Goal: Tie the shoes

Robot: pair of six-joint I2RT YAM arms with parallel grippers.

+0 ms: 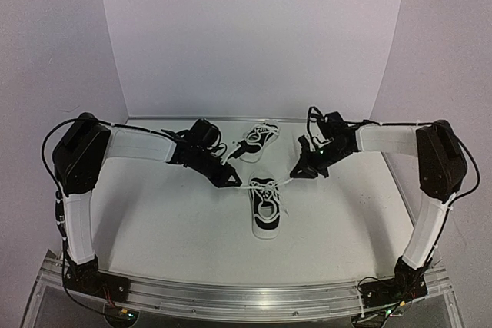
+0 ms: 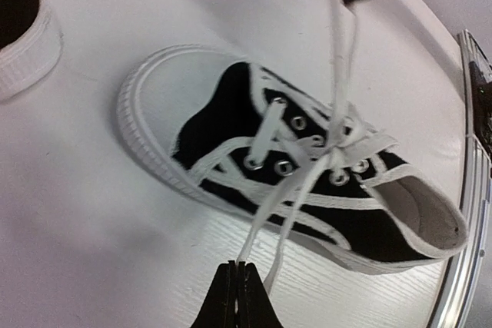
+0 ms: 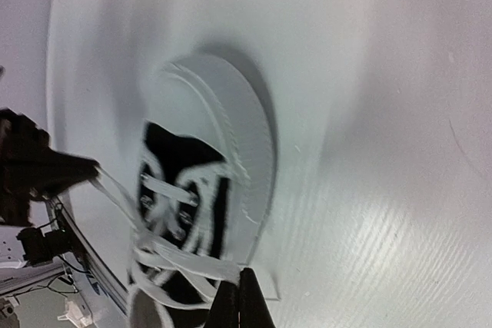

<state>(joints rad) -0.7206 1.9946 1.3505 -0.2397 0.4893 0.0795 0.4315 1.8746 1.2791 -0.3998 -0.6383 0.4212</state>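
The near shoe (image 1: 266,211), black with a white sole and white stripes, lies mid-table with its heel toward the arms' bases. Its white laces (image 1: 265,183) stretch sideways to both grippers. My left gripper (image 1: 235,181) sits just left of the shoe's lace area, shut on a lace loop (image 2: 261,220) that runs from the knot over the eyelets to its tips (image 2: 237,268). My right gripper (image 1: 294,174) is just right of the shoe (image 3: 231,151), shut on the other lace (image 3: 192,255) at its tips (image 3: 240,274). The second shoe (image 1: 257,142) lies farther back, untouched.
White backdrop walls (image 1: 254,36) enclose the back and sides of the table. An aluminium rail (image 1: 246,297) runs along the near edge and shows in the left wrist view (image 2: 461,266). The far shoe's sole (image 2: 27,44) sits close behind the left gripper's working area.
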